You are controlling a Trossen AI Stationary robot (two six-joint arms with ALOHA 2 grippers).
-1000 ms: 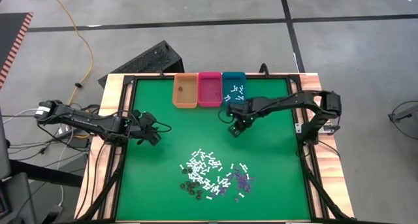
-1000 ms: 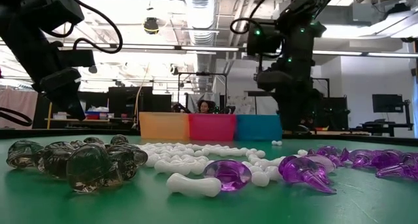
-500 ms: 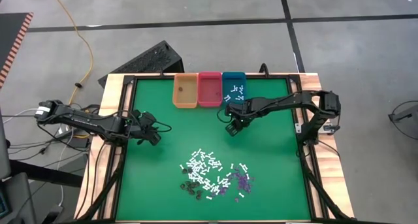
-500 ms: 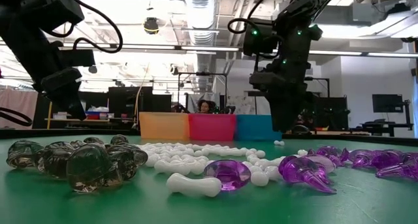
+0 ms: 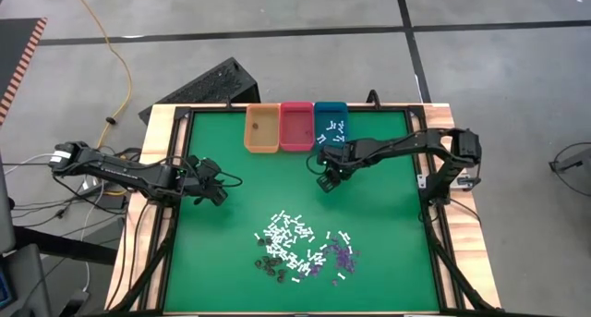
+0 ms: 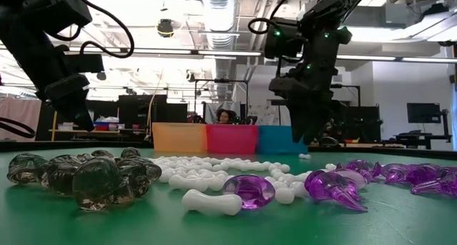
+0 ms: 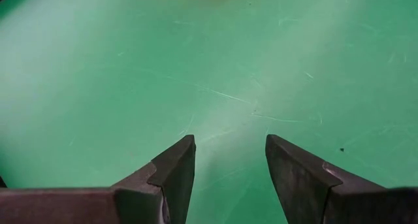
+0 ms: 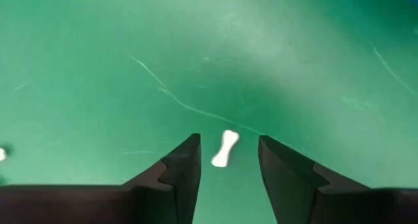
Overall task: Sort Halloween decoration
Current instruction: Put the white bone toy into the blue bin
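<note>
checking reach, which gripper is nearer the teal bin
Right. The right gripper hovers just in front of the teal bin; the left gripper waits far off by the table's left edge.

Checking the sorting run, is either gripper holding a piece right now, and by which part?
Nothing held. The right gripper stands open over a white bone lying on the mat; the left gripper is open.

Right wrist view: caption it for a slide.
Open right gripper poised over a white bone piece on the green table.
</note>
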